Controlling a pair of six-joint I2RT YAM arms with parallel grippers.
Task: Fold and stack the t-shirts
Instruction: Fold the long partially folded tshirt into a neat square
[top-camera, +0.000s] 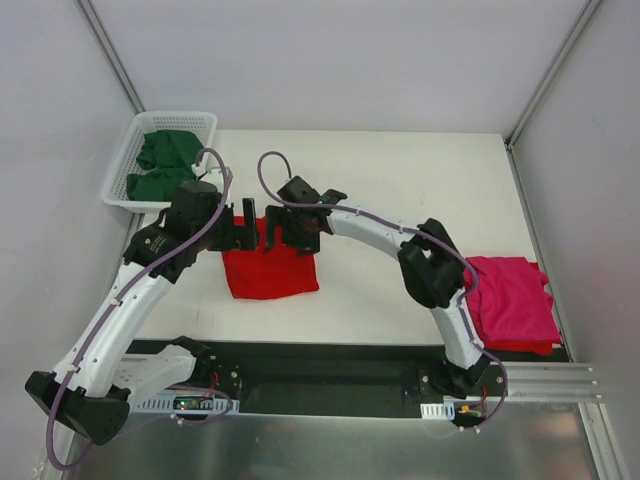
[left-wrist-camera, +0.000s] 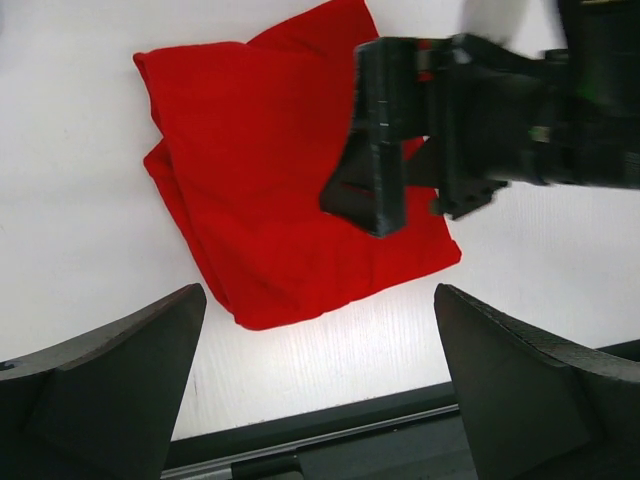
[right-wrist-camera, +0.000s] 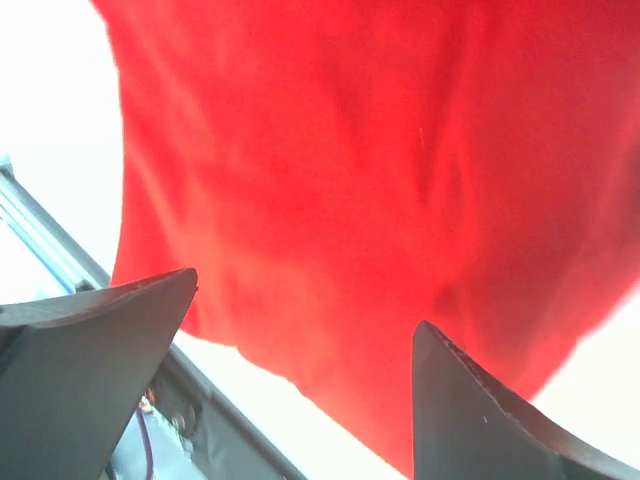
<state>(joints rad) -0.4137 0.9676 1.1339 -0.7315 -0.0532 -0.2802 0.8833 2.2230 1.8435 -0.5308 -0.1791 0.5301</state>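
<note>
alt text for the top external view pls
The left hand and right hand, both open, meet over a folded red t-shirt mid-table. A pink t-shirt lies at right; green t-shirts sit in a white basket far left.

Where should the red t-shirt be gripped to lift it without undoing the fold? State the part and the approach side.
Probably the far edge, taken from straight above with one gripper near each corner. The red t-shirt lies flat in folded layers on the table, so nothing stands up for a side approach. The open left gripper and right gripper hang near that edge. Pinch through all layers.
</note>
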